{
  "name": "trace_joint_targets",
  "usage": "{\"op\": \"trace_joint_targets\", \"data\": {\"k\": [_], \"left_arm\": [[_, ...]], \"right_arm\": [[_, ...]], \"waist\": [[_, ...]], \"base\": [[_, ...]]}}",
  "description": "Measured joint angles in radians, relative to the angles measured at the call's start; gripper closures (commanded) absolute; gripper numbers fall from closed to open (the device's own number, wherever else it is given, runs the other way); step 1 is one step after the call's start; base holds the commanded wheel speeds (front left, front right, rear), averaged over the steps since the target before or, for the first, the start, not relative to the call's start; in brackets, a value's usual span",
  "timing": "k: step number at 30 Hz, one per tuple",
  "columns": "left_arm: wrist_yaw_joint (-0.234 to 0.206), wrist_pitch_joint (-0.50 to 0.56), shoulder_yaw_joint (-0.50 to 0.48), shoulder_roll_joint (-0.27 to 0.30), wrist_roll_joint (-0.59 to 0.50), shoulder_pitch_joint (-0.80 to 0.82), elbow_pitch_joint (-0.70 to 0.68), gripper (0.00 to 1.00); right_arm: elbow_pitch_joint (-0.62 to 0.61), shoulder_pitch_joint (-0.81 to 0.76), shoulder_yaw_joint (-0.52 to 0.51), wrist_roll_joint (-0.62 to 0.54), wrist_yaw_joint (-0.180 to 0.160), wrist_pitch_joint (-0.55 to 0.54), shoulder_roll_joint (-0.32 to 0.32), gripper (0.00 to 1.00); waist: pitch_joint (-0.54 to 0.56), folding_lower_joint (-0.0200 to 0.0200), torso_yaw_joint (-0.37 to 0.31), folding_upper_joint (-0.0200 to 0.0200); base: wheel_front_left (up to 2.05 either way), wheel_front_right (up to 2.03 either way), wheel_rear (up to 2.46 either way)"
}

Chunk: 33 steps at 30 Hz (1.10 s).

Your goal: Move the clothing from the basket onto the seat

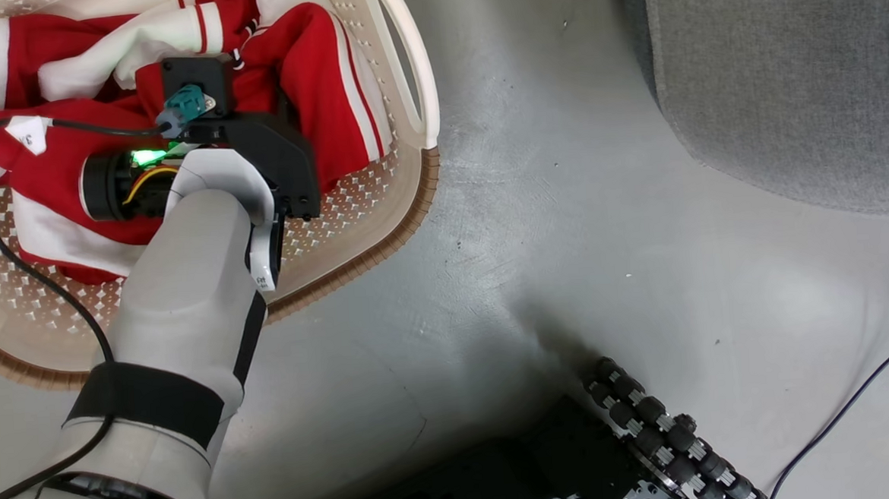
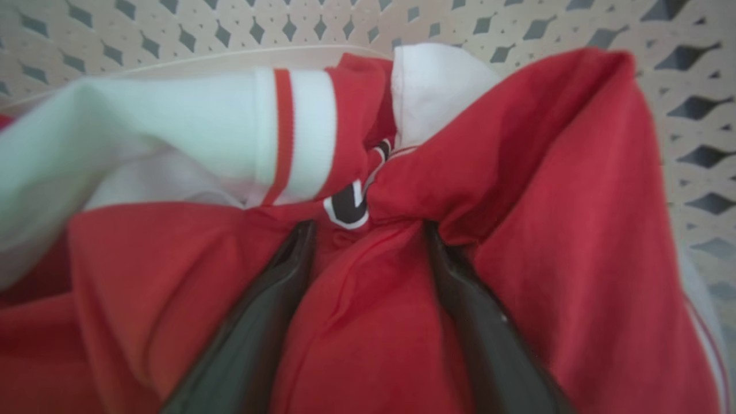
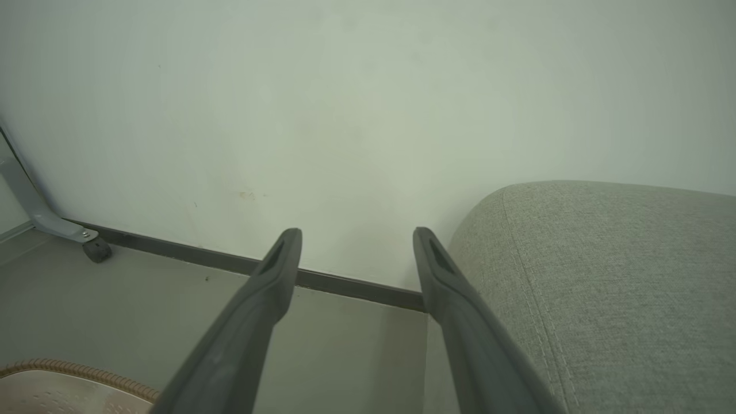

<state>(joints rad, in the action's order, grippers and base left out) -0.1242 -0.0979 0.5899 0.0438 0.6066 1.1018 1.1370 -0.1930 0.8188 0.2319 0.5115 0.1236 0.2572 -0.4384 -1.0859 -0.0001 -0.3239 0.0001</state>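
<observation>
The clothing (image 1: pixel 313 66) is a red and white heap lying in the cream perforated basket (image 1: pixel 383 241) at the upper left of the head view. My left arm (image 1: pixel 188 293) reaches down into the basket, and its wrist hides the fingers there. In the left wrist view my left gripper (image 2: pixel 368 228) is open, both dark fingers pressed into the red clothing (image 2: pixel 546 201) with a fold bulging between them. The basket wall (image 2: pixel 172 29) rises behind. My right gripper (image 3: pixel 356 236) is open and holds nothing, pointing at a pale wall beside the grey seat (image 3: pixel 621 287). That seat (image 1: pixel 770 73) fills the upper right of the head view.
Grey floor (image 1: pixel 548 198) separates basket and seat. My base with a black roller wheel (image 1: pixel 667 435) sits at the bottom, a dark cable (image 1: pixel 841 411) to its right. A caster foot (image 3: pixel 95 250) stands by the dark baseboard (image 3: pixel 345 282). The basket's brown rim (image 3: pixel 75 371) shows at lower left.
</observation>
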Motion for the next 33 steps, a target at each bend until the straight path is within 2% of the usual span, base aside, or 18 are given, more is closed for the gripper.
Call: {"op": "trace_joint_targets", "data": {"k": [1, 2, 3, 4, 11, 17, 33], "left_arm": [[0.0, 0.0, 0.0, 0.0, -0.001, 0.004, 0.008, 0.0], [0.0, 0.0, -0.001, 0.0, -0.001, 0.006, 0.014, 0.1], [0.0, 0.0, 0.0, 0.0, -0.001, 0.007, 0.02, 0.57], [0.0, 0.0, 0.003, 0.0, -0.001, 0.006, 0.024, 1.0], [0.0, -0.019, 0.021, 0.0, 0.007, -0.006, 0.025, 1.0], [0.0, -0.058, 0.062, 0.002, 0.038, -0.066, -0.032, 1.0], [0.0, -0.145, 0.159, 0.002, 0.205, -0.221, -0.203, 1.0]], "right_arm": [[0.0, 0.0, 0.002, 0.0, 0.0, 0.0, 0.002, 0.0], [0.001, 0.0, 0.004, 0.0, 0.0, 0.0, 0.004, 0.0], [0.004, 0.0, 0.007, 0.0, 0.0, 0.0, 0.005, 0.0], [0.01, 0.0, 0.008, 0.0, 0.0, 0.0, 0.005, 0.0], [0.057, 0.0, 0.017, 0.0, 0.0, 0.0, 0.005, 0.0], [0.11, 0.0, 0.023, 0.0, 0.0, 0.0, -0.009, 0.0], [0.256, -0.088, 0.043, 0.0, 0.0, 0.0, -0.053, 0.0]], "waist": [[-0.001, 0.0, -0.002, 0.0], [-0.001, 0.0, -0.003, -0.0001], [-0.001, 0.0001, -0.004, 0.0], [0.001, 0.0, -0.005, -0.0001], [0.031, 0.0001, -0.001, -0.0001], [0.076, 0.0, 0.011, -0.0001], [0.262, -0.0001, 0.097, -0.0001]], "base": [[0.0, 0.0, 0.0], [0.0, 0.0, 0.0], [0.0, 0.0, 0.0], [0.0, 0.0, 0.0], [0.0, 0.0, 0.0], [0.0, 0.0, 0.0], [0.0, 0.0, 0.0]]}}
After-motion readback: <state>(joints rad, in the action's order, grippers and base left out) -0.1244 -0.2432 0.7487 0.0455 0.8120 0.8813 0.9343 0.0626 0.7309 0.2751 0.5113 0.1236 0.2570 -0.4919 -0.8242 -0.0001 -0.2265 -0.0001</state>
